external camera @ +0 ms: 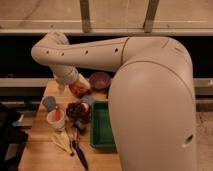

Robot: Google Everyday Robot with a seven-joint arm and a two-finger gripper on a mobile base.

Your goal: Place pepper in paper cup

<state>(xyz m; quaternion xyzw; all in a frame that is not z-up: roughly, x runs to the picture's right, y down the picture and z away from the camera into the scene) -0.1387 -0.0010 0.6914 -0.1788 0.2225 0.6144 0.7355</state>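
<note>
- The robot's pale, cream-coloured arm point(100, 52) fills much of the view. It sweeps from the bulky body on the right across to an elbow at upper left, then bends down toward the light wooden table point(40, 156).
- The gripper point(74, 86) is at the lower end of that arm, over the back part of the table. It is high above the table, near the round orange-red bowl point(80, 90) and well apart from the cups.
- The gripper is wide open, but whether it has hold of anything cannot be told (the arm's end merges with the bowl behind it).
- The small white paper cup with a round rim point(55, 122) stands upright near the table's left side, just in front of the blue-grey cup point(49, 103).
- The small orange-red pepper point(58, 114) appears to be inside the white paper cup, showing as a reddish patch within the rim.
- The dark red grape cluster point(77, 110) lies just to the right of the white cup, between it and the green rectangular tray point(101, 131).
- The arm's bulk hides the tray's right part.
- A purple bowl point(100, 80) sits at the back of the table, to the right of the orange-red bowl.
- Pale yellow elongated pieces point(62, 142) and a dark utensil point(79, 154) lie on the wood in front of the cup.
</note>
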